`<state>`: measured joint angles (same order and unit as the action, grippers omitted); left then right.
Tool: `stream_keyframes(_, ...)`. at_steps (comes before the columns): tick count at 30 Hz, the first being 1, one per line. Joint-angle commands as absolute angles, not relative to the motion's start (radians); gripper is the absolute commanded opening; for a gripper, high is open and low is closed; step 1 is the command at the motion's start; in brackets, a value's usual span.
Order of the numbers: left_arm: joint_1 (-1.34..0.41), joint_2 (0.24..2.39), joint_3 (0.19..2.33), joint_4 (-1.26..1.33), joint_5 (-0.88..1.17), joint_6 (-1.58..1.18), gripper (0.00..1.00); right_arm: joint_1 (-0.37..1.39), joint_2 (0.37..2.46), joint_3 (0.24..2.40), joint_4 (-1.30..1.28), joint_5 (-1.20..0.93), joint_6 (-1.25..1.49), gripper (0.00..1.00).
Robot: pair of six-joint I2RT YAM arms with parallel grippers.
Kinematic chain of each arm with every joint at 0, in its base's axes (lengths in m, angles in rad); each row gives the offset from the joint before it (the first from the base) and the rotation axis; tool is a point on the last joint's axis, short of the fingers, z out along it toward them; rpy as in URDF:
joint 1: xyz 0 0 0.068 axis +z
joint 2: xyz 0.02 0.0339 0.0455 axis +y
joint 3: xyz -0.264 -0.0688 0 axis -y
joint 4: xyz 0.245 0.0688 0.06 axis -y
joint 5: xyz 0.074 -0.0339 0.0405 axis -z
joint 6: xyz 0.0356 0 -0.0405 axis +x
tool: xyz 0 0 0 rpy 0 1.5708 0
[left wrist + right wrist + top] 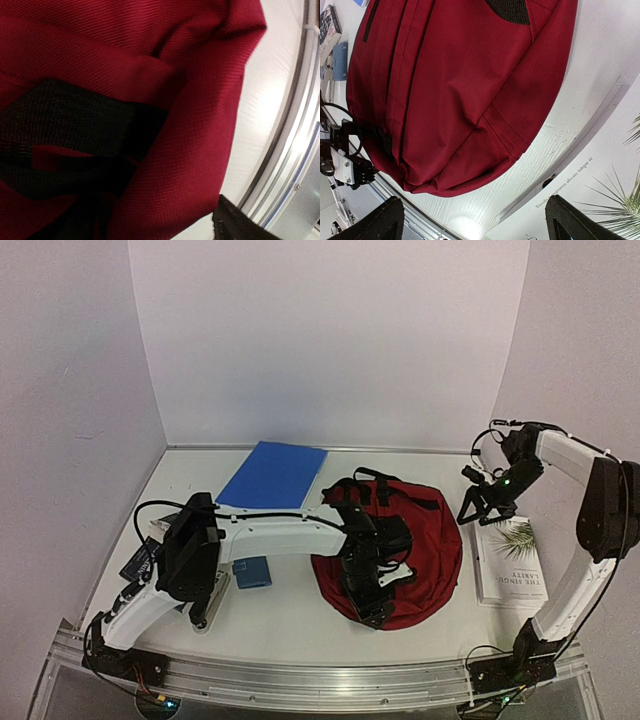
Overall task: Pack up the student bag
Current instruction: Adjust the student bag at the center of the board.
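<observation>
At the middle of the surface, toward its near edge, lies the dark red fabric backpack with black straps, its hem close to the metal rail along that edge. The left fingers are down close on the red cloth beside a black strap. Only one tip shows; they still stand wide, but I cannot tell whether they hold anything. The right fingers hang spread wide and empty above the strip between the bag and the white paperback with a palm leaf on its cover at the right edge.

My worry is that the left pair pinches loose cloth or strap rather than the zipper, so that a pull drags the whole bag onto the rail. The right arm, lowered carelessly, could clip the book.

I see open room at the far right corner and between the bag and the small blue box. The flat blue folder takes the far edge left of centre.
</observation>
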<state>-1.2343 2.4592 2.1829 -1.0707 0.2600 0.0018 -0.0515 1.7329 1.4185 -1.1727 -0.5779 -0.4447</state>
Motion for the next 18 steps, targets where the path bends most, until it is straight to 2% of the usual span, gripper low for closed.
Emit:
stream_keyframes(1, -1.237, 2.462, 2.244, -1.055, 0.172, 0.015, 0.49, -0.061, 1.710, 1.426, -1.210, -0.568, -0.469, 0.98)
stream_keyframes(5, -1.235, 2.418, 2.333, -1.065, 0.084, 0.012, 0.02, -0.068, 1.716, 1.461, -1.220, -0.573, -0.472, 0.98)
stream_keyframes(12, -1.206, 2.300, 2.474, -1.042, 0.010, -0.026, 0.00, -0.121, 1.718, 1.594, -1.230, -0.609, -0.464, 0.98)
stream_keyframes(18, -1.181, 2.193, 2.568, -0.902, -0.031, -0.068, 0.00, -0.195, 1.737, 1.742, -1.230, -0.654, -0.434, 0.98)
